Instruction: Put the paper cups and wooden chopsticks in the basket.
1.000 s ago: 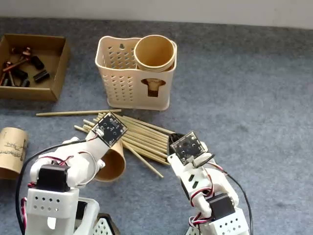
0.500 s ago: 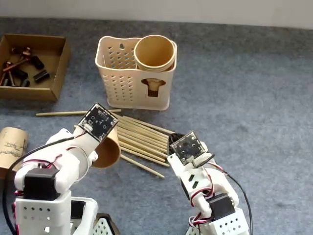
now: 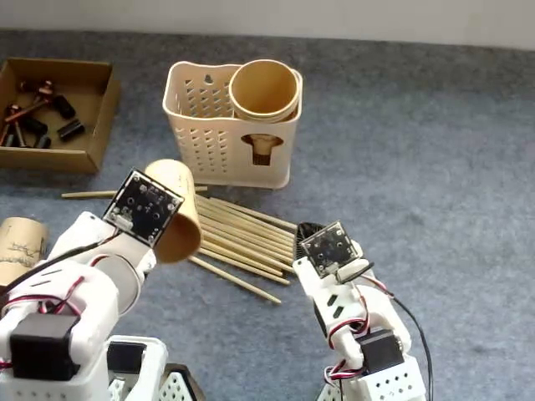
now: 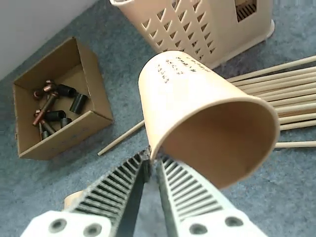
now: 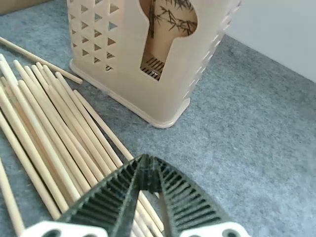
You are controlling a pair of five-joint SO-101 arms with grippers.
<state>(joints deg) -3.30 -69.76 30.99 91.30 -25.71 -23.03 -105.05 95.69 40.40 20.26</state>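
One paper cup [image 3: 177,209] hangs tilted over the tabletop [image 3: 435,167], just in front of the basket [image 3: 209,142]. The left gripper [image 4: 152,160] pinches its rim, a hold that leaves the body free to drop beside the stacked cups [image 3: 263,88]. The wooden chopsticks [image 3: 242,238] lie fanned below, and the right gripper [image 5: 145,163] hovers over them, clenched on nothing. A second cup [image 3: 21,251] lies far left

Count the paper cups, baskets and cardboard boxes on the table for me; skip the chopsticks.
Paper cups: at least 4. These are the standing cups in the basket, a nested stack of at least two; the held cup, pinched by the left gripper; and the lying cup at the high view's left edge.
Baskets: 1
Cardboard box: 1
Total: at least 6
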